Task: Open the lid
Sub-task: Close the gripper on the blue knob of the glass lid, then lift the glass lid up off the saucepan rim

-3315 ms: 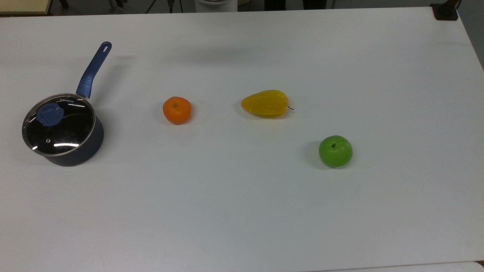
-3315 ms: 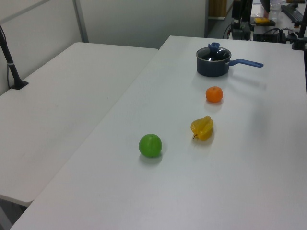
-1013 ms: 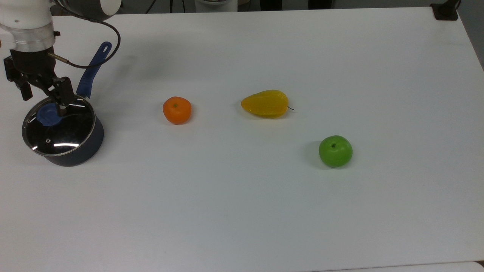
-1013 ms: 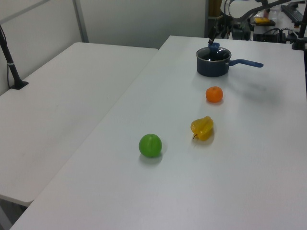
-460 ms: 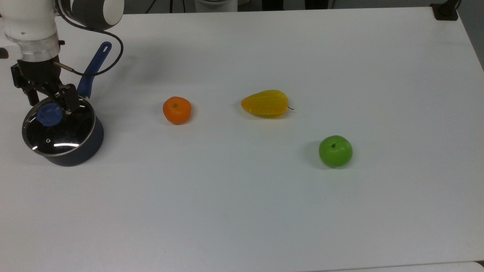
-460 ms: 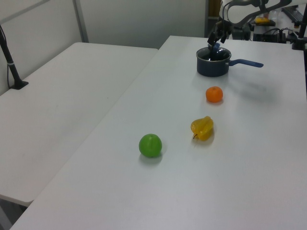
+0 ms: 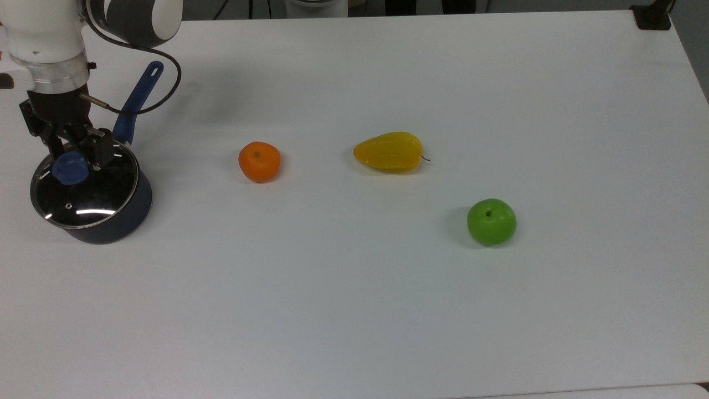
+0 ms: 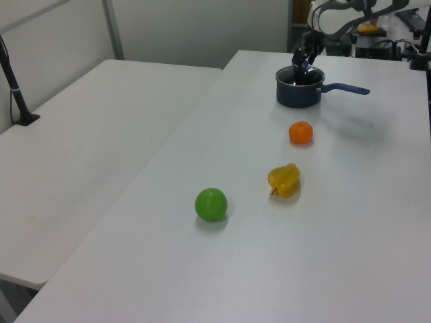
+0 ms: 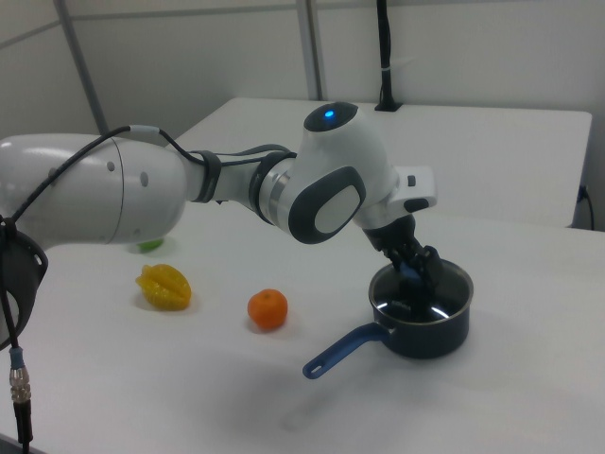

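The clear glass lid (image 7: 88, 194) with its blue knob (image 7: 67, 169) lies on the dark saucepan (image 7: 113, 224) at the top view's left. The pan's blue handle (image 7: 135, 102) points toward the table's far edge. My gripper (image 7: 76, 160) comes down from above, its two black fingers (image 7: 101, 154) still closing on either side of the knob. In the left view the gripper (image 8: 304, 62) sits over the saucepan (image 8: 300, 93) at the far end of the table. In the right view the gripper (image 9: 416, 270) reaches into the lid (image 9: 423, 301) centre, hiding most of the knob.
An orange (image 7: 259, 161), a yellow starfruit (image 7: 389, 152) and a green apple (image 7: 491, 221) lie spread across the white table (image 7: 354, 310), to the top view's right of the pan. The arm's cable (image 7: 160, 83) loops over the pan handle.
The arm came into view and descended over the pan. In the last half second the fingers narrowed around the blue knob, and the lid shifted slightly toward the top view's left.
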You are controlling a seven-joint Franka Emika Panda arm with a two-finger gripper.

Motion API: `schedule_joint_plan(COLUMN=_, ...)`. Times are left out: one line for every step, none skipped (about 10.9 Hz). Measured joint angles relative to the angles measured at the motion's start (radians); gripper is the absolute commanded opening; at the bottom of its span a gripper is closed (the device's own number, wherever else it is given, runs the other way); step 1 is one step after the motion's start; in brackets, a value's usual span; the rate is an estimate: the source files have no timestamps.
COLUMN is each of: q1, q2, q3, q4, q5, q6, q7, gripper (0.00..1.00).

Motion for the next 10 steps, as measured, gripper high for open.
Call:
schedule_joint_plan(q1=0.0, q2=0.0, q3=0.001, q4=0.0, q5=0.0, q6=0.0, q7=0.0, gripper=0.53)
schedule_joint_plan(q1=0.001, q2=0.0, q3=0.002, q4=0.001, q5=0.0, q6=0.0, q7=0.001, gripper=0.47)
schedule_joint_plan(q1=0.001, q2=0.0, q3=0.002, q4=0.001, q5=0.0, q6=0.0, q7=0.001, gripper=0.45)
schedule_joint_plan(q1=0.001, q2=0.0, q3=0.002, q4=0.001, q5=0.0, q6=0.0, q7=0.001, gripper=0.43)
schedule_joint_plan(q1=0.001, q2=0.0, q3=0.002, q4=0.002, q5=0.0, q6=0.0, q7=0.001, gripper=0.43)
schedule_joint_plan(q1=0.001, q2=-0.001, q3=0.002, q4=0.005, q5=0.0, q6=0.0, q7=0.001, gripper=0.43)
schedule_joint_plan(q1=0.001, q2=-0.005, q3=0.002, q4=0.011, q5=0.0, q6=0.0, q7=0.001, gripper=0.43)
schedule_joint_plan(q1=0.001, q2=-0.017, q3=0.002, q4=0.015, q5=0.0, q6=0.0, q7=0.003, gripper=0.43)
schedule_joint_plan(q1=0.001, q2=-0.036, q3=0.002, q4=0.018, q5=0.0, q6=-0.013, q7=0.003, gripper=0.42)
schedule_joint_plan(q1=0.003, q2=-0.056, q3=0.005, q4=0.019, q5=0.0, q6=-0.026, q7=0.003, gripper=0.43)
